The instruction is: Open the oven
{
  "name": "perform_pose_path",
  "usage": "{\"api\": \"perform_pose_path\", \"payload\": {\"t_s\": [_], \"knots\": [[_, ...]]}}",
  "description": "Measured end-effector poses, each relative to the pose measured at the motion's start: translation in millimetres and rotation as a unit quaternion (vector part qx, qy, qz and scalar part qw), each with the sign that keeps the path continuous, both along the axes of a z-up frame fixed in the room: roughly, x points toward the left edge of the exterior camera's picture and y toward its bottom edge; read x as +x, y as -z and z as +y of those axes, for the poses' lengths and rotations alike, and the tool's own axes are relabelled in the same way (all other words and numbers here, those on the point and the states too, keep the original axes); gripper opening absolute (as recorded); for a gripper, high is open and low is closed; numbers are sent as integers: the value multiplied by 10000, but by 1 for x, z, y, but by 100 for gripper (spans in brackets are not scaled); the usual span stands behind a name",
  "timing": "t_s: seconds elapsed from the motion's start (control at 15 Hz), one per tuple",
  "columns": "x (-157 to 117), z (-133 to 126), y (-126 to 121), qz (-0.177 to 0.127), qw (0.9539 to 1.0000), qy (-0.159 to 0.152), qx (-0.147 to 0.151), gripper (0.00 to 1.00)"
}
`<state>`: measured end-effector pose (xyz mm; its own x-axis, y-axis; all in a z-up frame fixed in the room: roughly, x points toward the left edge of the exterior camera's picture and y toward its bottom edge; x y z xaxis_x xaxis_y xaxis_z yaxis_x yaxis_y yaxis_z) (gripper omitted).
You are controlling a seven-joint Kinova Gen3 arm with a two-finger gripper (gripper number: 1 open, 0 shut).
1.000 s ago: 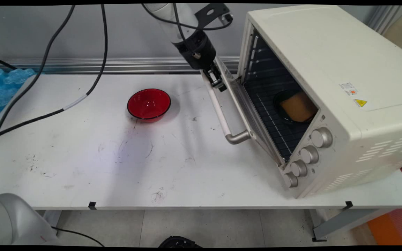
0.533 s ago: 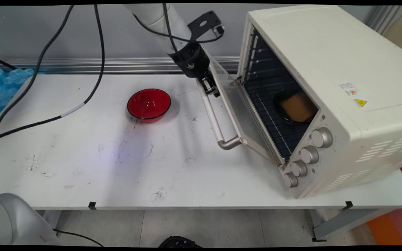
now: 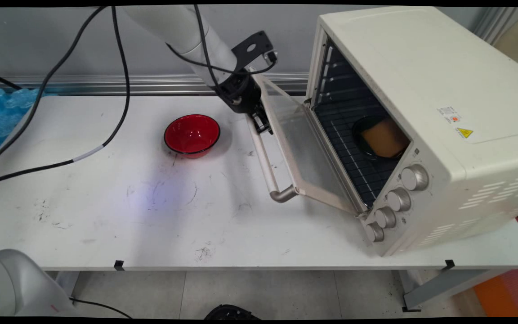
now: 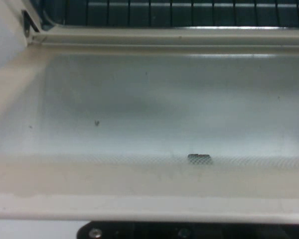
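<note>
Centrally, the cream toaster oven's half-lowered glass door (image 3: pixel 301 148) has the black two-finger gripper (image 3: pixel 261 123) at its pale bar handle's (image 3: pixel 268 166) upper end, grip impossible to tell, and probably swings only about its bottom hinge, with a glossy red bowl (image 3: pixel 192 134) to the left.

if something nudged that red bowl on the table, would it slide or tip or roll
The red bowl sits upright on the bare table, wide and low, so it would probably slide rather than tip. It looks glossy, so likely hard, smooth and somewhat slippery to pinch. Nothing shows inside it, so it may be light. The gripper is at the oven door's handle, clear of the bowl.
</note>
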<state>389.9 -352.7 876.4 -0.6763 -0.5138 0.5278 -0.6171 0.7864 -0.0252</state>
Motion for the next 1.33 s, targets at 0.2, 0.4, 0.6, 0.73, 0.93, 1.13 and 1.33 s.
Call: {"api": "perform_pose_path", "payload": {"t_s": [0.2,0.4,0.6,0.73,0.93,1.13,1.33], "knots": [[5,6,8,11,10000,-49,-8,0],[10,12,15,22,9999,-124,-23,0],[17,18,20,43,9997,-223,-41,0],[20,20,22,61,9996,-254,-44,0],[24,24,25,85,9996,-276,-51,0],[29,28,27,111,9995,-272,-78,0],[33,32,29,147,9996,-229,-105,0]]}}
